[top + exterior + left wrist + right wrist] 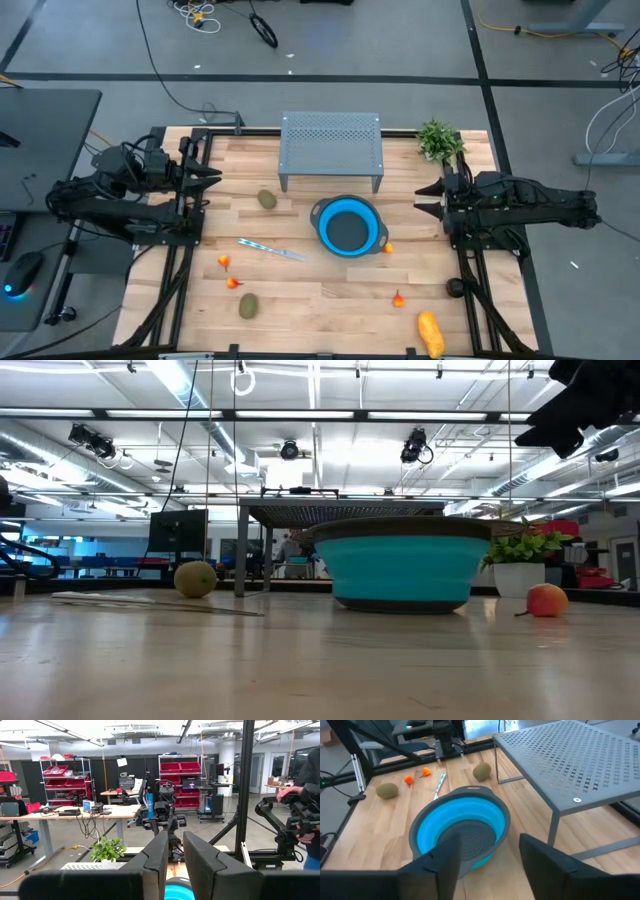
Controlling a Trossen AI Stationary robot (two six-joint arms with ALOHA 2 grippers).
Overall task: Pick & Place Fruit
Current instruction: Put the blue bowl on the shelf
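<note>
Opening step, by my reading: no fruit lifted, blue colander point(348, 226) looked empty. Right gripper point(487, 851) hung above the table with jaws parted wide, holding nothing, colander just ahead and below. Nearest tiny red-orange fruit point(388, 248) lay beside the colander; kiwis point(386, 790) farther off. Next: descend on one piece. Left gripper point(174, 856) waited, nearly closed, empty.

The counter point(330, 290) is pale planked wood with a smooth sheen; the rack point(331, 140) is matt grey perforated metal; the blue bowl point(348, 226) looks like smooth plastic.
</note>
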